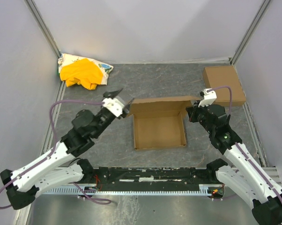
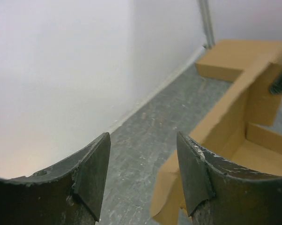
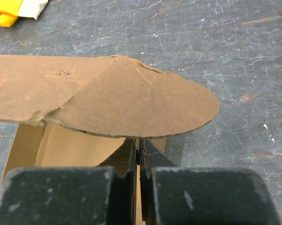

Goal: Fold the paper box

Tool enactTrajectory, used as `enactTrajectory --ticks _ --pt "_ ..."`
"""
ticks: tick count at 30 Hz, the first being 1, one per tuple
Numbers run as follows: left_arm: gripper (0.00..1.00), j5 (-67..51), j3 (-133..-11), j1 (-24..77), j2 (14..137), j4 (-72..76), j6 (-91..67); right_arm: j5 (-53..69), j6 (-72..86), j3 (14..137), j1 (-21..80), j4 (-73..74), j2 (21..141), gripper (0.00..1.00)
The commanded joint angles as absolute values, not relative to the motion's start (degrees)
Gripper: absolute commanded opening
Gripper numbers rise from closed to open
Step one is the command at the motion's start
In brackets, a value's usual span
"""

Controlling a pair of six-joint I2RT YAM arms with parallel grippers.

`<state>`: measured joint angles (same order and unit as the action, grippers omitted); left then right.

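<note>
Paper box point(image 1: 159, 127) is sat open-topped in the middle of the table point(image 1: 117, 150) between the two arms, with the far flap stood up and its rounded tab overhanging the right gripper point(image 3: 138, 152). Right jaws are clamped tight at the box's far-right corner, with a sliver of side wall apparently pinched between them, judged to be so the wall is held upright and the box can't slide. Left gripper point(image 2: 142, 140) is spread wide with nothing in it, just beside the far-left flap, probably so that flap can be taken or pushed in next.
</note>
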<state>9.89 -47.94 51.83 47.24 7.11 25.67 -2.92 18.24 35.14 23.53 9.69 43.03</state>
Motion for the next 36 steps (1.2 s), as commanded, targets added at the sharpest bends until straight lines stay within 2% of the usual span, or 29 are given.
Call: enactTrajectory --ticks 1,8,11,14,16,18,20,26,32,36 --pt "0.65 23.3 -43.8 51.9 41.9 12.9 18.9 -6.2 18.6 37.7 23.6 4.5 43.1 0.02" --pt "0.56 42.5 -37.4 51.8 41.1 12.8 11.9 -9.7 21.0 40.2 23.7 8.0 45.6 0.02" --pt "0.53 45.2 -37.5 51.8 42.6 10.7 8.2 -10.0 21.7 41.7 23.7 10.3 47.0 0.02" --pt "0.56 40.3 -37.3 51.9 42.5 7.7 5.8 -10.0 23.0 42.8 23.7 12.0 48.2 0.02" --pt "0.64 34.1 -35.4 51.8 40.6 8.2 6.1 -9.5 23.3 43.8 23.7 13.2 48.9 0.02" --pt "0.77 26.6 -33.1 51.9 38.0 9.5 6.3 -8.9 23.2 44.8 23.7 14.4 49.3 0.02" --pt "0.82 22.9 -33.4 51.7 37.1 8.6 5.4 -8.4 23.2 45.7 23.7 15.6 49.6 0.02" --pt "0.84 13.4 -40.8 49.2 40.5 -6.4 3.8 -7.2 22.9 47.3 23.6 17.9 50.4 0.02" --pt "0.80 -4.8 -39.3 36.1 44.9 -2.2 0.3 -5.8 22.7 48.7 23.6 19.1 51.8 0.02" --pt "0.76 -11.9 -40.8 30.5 50.1 -0.8 -0.5 -5.2 22.4 50.3 23.4 20.1 53.8 0.02"
